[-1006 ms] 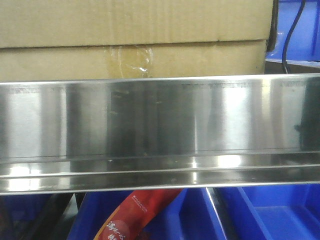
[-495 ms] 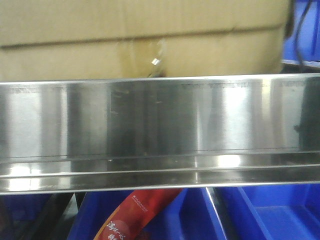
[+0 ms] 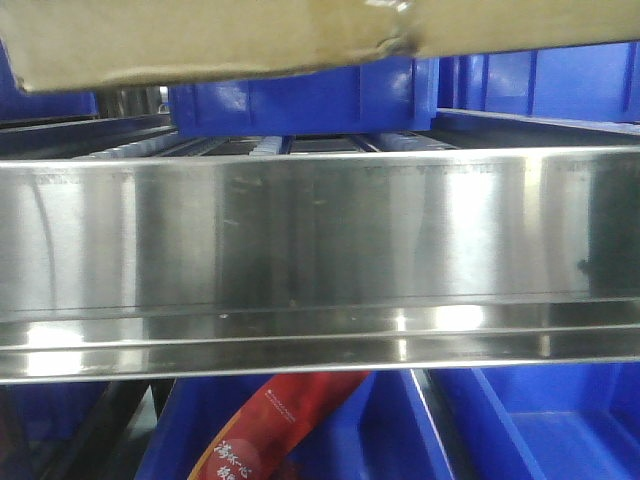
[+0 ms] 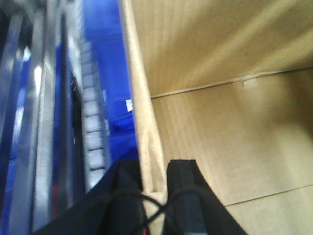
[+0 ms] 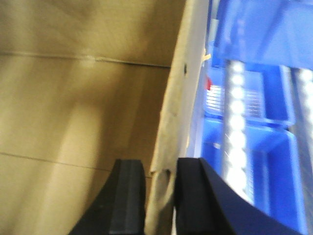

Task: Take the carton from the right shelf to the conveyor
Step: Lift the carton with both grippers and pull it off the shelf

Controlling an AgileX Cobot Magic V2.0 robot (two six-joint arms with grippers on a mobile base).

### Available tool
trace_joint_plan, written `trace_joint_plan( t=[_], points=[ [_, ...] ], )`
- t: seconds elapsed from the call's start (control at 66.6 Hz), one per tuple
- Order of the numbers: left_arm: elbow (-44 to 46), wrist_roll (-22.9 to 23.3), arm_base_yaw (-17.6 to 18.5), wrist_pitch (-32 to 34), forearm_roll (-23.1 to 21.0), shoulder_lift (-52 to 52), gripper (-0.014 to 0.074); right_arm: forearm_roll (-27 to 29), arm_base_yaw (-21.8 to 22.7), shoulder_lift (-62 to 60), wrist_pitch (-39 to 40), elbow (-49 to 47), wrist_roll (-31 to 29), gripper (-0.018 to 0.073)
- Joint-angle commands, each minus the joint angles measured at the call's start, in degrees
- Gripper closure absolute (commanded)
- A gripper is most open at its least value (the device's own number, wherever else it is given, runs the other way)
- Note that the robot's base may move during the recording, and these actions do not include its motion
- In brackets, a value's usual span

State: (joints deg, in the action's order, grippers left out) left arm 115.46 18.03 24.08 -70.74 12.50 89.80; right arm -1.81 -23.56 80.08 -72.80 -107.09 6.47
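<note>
Blue bins [image 3: 300, 105] behind — red packet [image 3: 288, 418] below.

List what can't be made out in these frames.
Carton: the front view shows only a bottom strip; the frame's top edge cuts off the rest.
Conveyor: only partly in view.
Red packet: upper part hidden behind the shelf lip; print too small to read.
Left gripper, right gripper: only fingertips pinching carton walls show; the bottom edge crops the rest, and both wrist views are blurred.
</note>
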Motion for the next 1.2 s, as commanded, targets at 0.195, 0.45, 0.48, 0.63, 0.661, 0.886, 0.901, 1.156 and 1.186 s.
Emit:
trace_joint_plan(
  t=[0.195, 0.45, 0.48, 0.63, 0.661, 0.886, 0.901, 1.156, 1.186],
  points=[
    [-9.3, 3.1, 5.5, 0.8, -0.2, -6.1, 0.0616, 1.1, 0.2, -11.3, 4.8, 13.8, 0.1, 0.0627],
    [-9.6, 3.1, 7.6, 0.8, 0.3, -6.6, 0.0616, 1.1, 0.2, -12.5, 5.2, 15.3, 0.1, 0.0627],
    [-9.6, 3.1, 7.6, 0.8, 0.6, -6.6, 0.0616, 1.1, 0.2, -12.5, 5.2, 15.3, 0.1, 0.0627],
    [-9.6, 3.1, 7.6, 0.8, 1.9, -6.6, 0.0616, 1.1, 0.2, -12.4, 5.2, 15.3, 0.1, 0.0627],
    [-9.6, 3.1, 7.6, 0.8, 1.9, -6.6, 0.0616, 1.1, 0.2, -12.4, 5.1, 15.3, 0.1, 0.0627],
    [-9.6, 3.1, 7.6, 0.8, 2.2, -6.6, 0.0616, 1.1, 0.2, -12.4, 5.2, 15.3, 0.1, 0.0627],
    [-9.6, 3.1, 7.6, 0.8, 2.2, -6.6, 0.0616, 1.1, 0.2, -12.4, 5.3, 15.3, 0.1, 0.0627],
    [-9.6, 3.1, 7.6, 0.8, 2.2, -6.6, 0.0616, 1.1, 0.2, -12.4, 5.4, 15.3, 0.1, 0.0627],
    [-9.6, 3.1, 7.6, 0.8, 2.2, -6.6, 0.0616, 1.1, 0.2, -12.4, 5.5, 15.3, 0.1, 0.0627]
  ],
)
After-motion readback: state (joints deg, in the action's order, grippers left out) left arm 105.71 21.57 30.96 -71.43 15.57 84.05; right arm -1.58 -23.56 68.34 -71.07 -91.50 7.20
